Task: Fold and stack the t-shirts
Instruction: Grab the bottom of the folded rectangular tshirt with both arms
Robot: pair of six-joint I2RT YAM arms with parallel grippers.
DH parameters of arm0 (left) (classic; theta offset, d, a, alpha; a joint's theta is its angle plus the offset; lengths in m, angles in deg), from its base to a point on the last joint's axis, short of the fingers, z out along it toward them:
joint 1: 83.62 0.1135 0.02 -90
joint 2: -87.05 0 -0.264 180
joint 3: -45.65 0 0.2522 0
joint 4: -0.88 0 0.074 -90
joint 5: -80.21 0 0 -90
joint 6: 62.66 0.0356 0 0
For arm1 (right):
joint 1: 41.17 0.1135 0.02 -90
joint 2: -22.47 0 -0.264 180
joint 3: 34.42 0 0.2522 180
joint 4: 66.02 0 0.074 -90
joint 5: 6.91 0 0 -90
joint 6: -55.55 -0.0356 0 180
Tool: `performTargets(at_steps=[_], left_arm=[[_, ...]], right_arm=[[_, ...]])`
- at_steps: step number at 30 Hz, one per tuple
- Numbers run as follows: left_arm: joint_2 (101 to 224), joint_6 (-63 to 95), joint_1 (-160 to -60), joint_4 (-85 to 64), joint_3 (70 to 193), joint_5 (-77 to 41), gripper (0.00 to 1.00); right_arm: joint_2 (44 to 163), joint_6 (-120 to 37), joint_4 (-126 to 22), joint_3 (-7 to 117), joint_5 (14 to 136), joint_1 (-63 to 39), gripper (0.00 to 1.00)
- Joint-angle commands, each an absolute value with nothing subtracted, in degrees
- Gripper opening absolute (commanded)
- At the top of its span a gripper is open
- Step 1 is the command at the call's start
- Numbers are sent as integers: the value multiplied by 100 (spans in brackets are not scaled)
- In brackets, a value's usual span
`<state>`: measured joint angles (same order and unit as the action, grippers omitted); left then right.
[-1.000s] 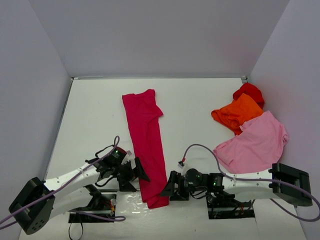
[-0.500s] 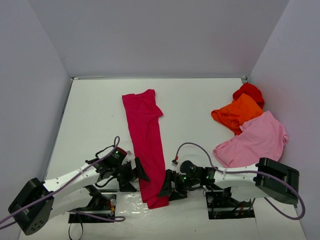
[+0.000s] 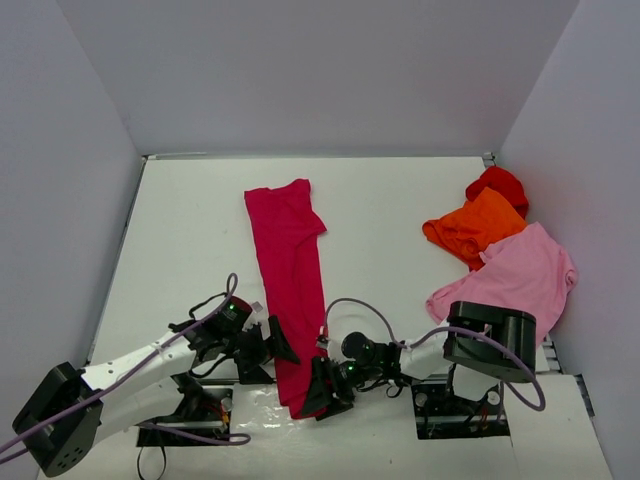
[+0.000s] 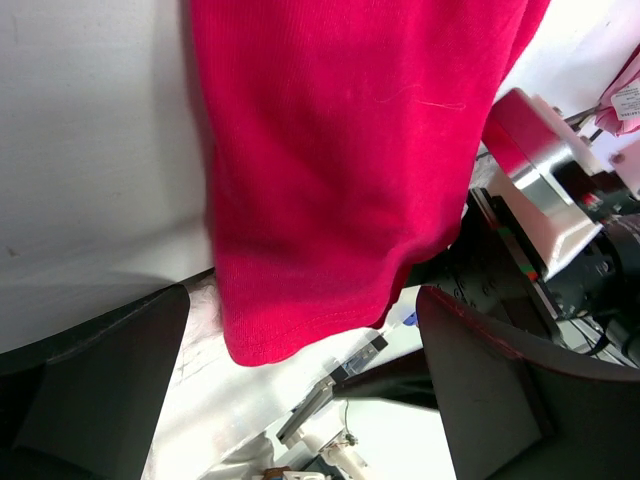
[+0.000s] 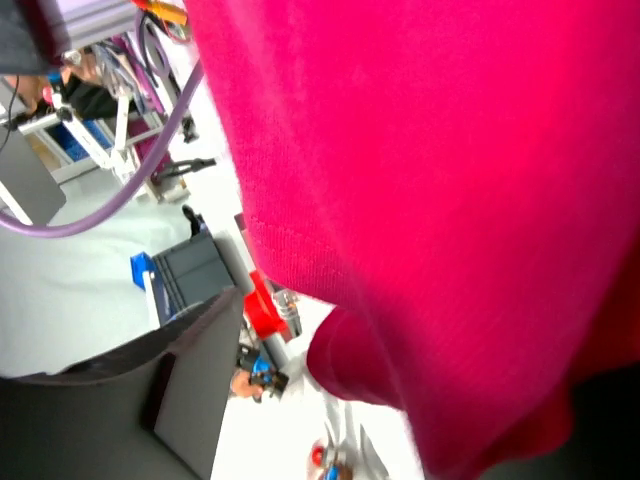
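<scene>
The crimson-magenta t-shirt [image 3: 288,270] lies as a long narrow strip down the middle of the table, its near end hanging over the front edge. My left gripper [image 3: 283,346] is at the strip's left edge near that end. In the left wrist view the left gripper [image 4: 300,400] is open, with the shirt's hem [image 4: 330,200] between its wide-apart fingers [image 4: 90,385]. My right gripper [image 3: 326,388] is at the strip's right edge. In the right wrist view it is open around the cloth [image 5: 450,200], with one finger [image 5: 160,400] clear of it.
A red t-shirt [image 3: 497,186], an orange t-shirt [image 3: 475,226] and a larger light pink t-shirt [image 3: 520,272] lie in a loose heap at the right. Grey walls enclose the table [image 3: 190,240]. Purple cables [image 3: 360,305] loop over the arms near the front edge.
</scene>
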<state>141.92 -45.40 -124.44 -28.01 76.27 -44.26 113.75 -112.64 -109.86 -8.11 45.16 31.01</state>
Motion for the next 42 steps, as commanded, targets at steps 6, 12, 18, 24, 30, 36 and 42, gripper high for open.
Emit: performTargets(at_steps=[6,12,18,24,30,36,42], left_arm=[[14224,-4570,-12484,-2606,7598,-4257,97],[14329,-4544,-12493,-2528,7620,-4248,97],[14320,-4524,-12493,-2548,7620,-4281,97],[14106,-4590,-12493,-2630,7524,-4240,97],[14207,-4605,-12493,-2484,7497,-4240,97],[14401,-4544,-12493,-2412,7561,-4268,97],[14400,-4535,-12493,-2405,7610,-4258,97]], right_arm=[[10201,-10461,-8282,-526,7042,2877,77],[9896,-10268,-7690,-477,7367,2562,78],[10410,-10059,-7661,-89,7222,2651,76],[10417,-10140,-7673,-34,7031,2931,71],[10297,-10362,-7661,-150,7060,3283,60],[10201,-10386,-7635,-162,7131,3351,15],[10209,-9980,-7443,364,7162,3136,0]])
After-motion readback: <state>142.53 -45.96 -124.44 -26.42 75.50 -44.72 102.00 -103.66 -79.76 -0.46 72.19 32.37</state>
